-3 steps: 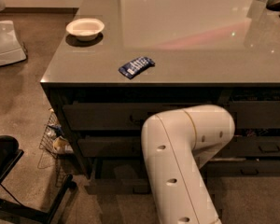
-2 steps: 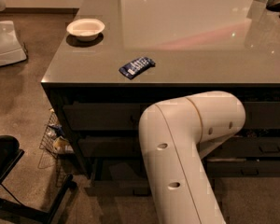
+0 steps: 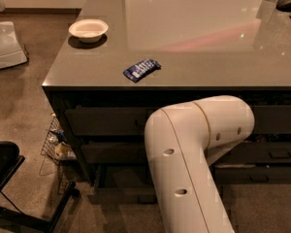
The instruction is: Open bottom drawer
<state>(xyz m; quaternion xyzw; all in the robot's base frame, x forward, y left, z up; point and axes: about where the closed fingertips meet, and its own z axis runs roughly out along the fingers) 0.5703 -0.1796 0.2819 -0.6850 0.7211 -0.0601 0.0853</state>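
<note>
The bottom drawer is the low, thin dark panel at the foot of the left drawer stack, under two taller fronts. A dark gap shows above its panel; its handle shows just left of my arm. My white arm rises from the lower edge of the camera view and bends toward the drawer fronts, covering the middle of the stack. My gripper is hidden behind the arm's elbow and does not show.
A white bowl and a blue packet lie on the grey counter. A wire basket stands on the floor left of the cabinet. A black chair base is at lower left. The right-hand drawers sit beyond my arm.
My arm's elbow has swung a little to the right and upward along the drawer fronts since the first frame, then held still. Nothing on the counter has moved.
</note>
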